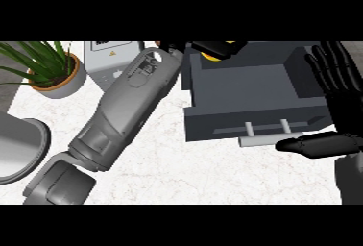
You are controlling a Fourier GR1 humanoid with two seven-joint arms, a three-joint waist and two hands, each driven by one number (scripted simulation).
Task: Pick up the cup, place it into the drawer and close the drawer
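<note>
White marbled surface [163, 158] fills the lower and left part of the head view, and a dark grey drawer [248, 96] stands pulled open across its right half. The left robot hand [212, 48] sits at the far end of its long grey forearm [120, 115], which slants up from the lower left; its dark fingers are curled round the cup [211, 56] at the drawer's far left corner. Only a small yellow patch of the cup shows below those fingers, so its shape, its long axis and which way it points cannot be told. It lies right under the left robot hand, touching it, above the drawer's back edge. The right robot hand [333, 120] stands at the view's right edge, fingers straight and pointing away from the robot, thumb stretched out to the left; it holds nothing. Its thumb tip lies just beside the drawer's pale bar handle [269, 140], on the drawer's near face. Left of the left forearm stands a grey box-like appliance [106, 57], and further left a potted plant [50, 67] with long green leaves. A grey round basin [18, 149] shows at the left edge, well apart from both hands.
</note>
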